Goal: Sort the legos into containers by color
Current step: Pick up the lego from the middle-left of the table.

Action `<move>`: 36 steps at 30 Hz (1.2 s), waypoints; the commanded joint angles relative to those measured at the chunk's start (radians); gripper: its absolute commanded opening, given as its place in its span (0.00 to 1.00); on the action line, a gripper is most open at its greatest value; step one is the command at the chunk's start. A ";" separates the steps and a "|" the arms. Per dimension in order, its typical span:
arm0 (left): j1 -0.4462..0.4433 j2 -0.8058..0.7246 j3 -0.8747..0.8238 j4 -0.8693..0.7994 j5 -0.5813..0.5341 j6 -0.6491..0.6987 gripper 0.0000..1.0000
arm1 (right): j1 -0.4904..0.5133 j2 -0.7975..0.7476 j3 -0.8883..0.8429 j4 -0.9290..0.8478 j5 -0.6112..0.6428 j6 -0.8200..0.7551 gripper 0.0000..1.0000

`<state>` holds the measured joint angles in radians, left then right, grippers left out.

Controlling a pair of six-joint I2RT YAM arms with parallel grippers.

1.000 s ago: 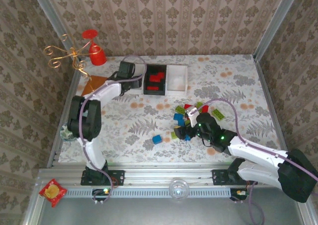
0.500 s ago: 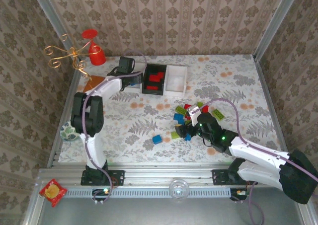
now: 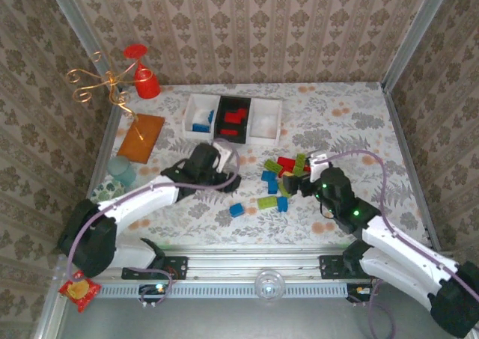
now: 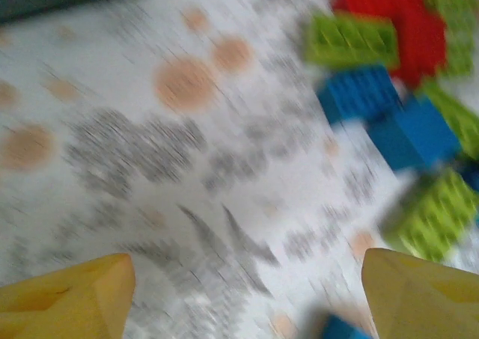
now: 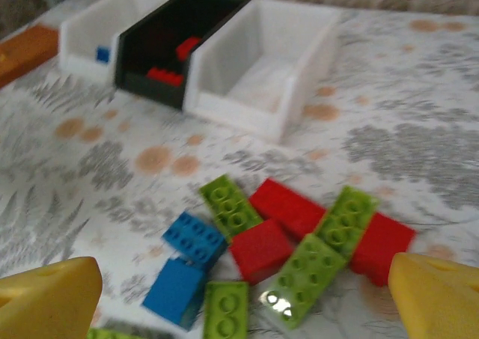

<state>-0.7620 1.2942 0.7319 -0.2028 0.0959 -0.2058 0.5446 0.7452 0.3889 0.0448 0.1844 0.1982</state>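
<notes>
I read the left gripper [image 4: 245,303] as released: its yellow fingers [image 4: 67,301] stand wide apart above the floral table [image 4: 112,204], beside the near-left edge of the brick pile. The right gripper [image 5: 239,301] is likewise released and hangs low over the legos [image 5: 292,234], a loose cluster of red, blue and lime green bricks right of table centre. One blue brick [image 3: 236,209] lies apart, nearer the arm bases. The containers stand in a touching row at the far side: a white bin [image 5: 78,51] holding blue pieces, a black bin [image 5: 150,96] holding red pieces, and a second white bin [image 5: 239,111].
</notes>
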 commanded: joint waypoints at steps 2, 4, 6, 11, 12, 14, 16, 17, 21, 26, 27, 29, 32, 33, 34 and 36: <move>-0.106 -0.031 -0.054 -0.069 0.076 0.042 0.84 | -0.043 -0.082 -0.039 -0.052 -0.017 0.046 1.00; -0.154 -0.008 -0.064 -0.079 0.086 0.048 0.85 | -0.043 -0.092 -0.042 -0.049 -0.018 0.048 1.00; -0.189 0.025 -0.060 -0.080 0.095 0.061 0.85 | -0.043 -0.082 -0.041 -0.046 -0.023 0.049 1.00; -0.212 0.126 -0.031 -0.115 0.062 0.087 0.82 | -0.043 -0.041 -0.031 -0.041 -0.044 0.055 1.00; -0.211 0.144 -0.029 -0.106 0.064 0.091 0.81 | -0.043 -0.035 -0.031 -0.038 -0.048 0.056 1.00; -0.211 0.170 -0.014 -0.105 0.057 0.098 0.79 | -0.043 -0.029 -0.031 -0.036 -0.051 0.058 1.00; -0.211 0.189 0.000 -0.100 0.029 0.101 0.73 | -0.043 -0.028 -0.031 -0.035 -0.055 0.057 1.00; -0.211 0.195 0.003 -0.093 0.023 0.102 0.70 | -0.043 -0.026 -0.031 -0.035 -0.058 0.059 1.00; -0.202 0.215 0.008 -0.062 0.018 0.102 0.54 | -0.043 -0.012 -0.032 -0.016 -0.112 0.047 1.00; -0.170 0.217 0.000 -0.052 0.018 0.093 0.40 | -0.041 0.051 -0.028 0.056 -0.307 0.028 1.00; -0.159 0.209 -0.008 -0.041 0.016 0.087 0.37 | -0.038 0.070 -0.026 0.071 -0.349 0.025 0.99; -0.132 0.185 -0.032 -0.002 0.009 0.069 0.33 | -0.026 0.102 -0.018 0.087 -0.407 0.012 0.99; -0.082 0.141 -0.072 0.075 -0.002 0.027 0.27 | 0.013 0.156 0.000 0.105 -0.473 -0.016 0.99; -0.063 0.127 -0.082 0.103 -0.006 0.011 0.26 | 0.033 0.176 0.008 0.111 -0.491 -0.028 0.99; -0.046 0.116 -0.089 0.126 -0.012 -0.002 0.25 | 0.054 0.195 0.015 0.113 -0.506 -0.041 0.99; -0.011 0.097 -0.086 0.155 -0.033 -0.026 0.25 | 0.087 0.233 0.032 0.113 -0.526 -0.058 0.99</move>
<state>-0.8051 1.4277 0.6529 -0.1337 0.0975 -0.1738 0.5964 0.9459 0.3710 0.1177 -0.2462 0.1883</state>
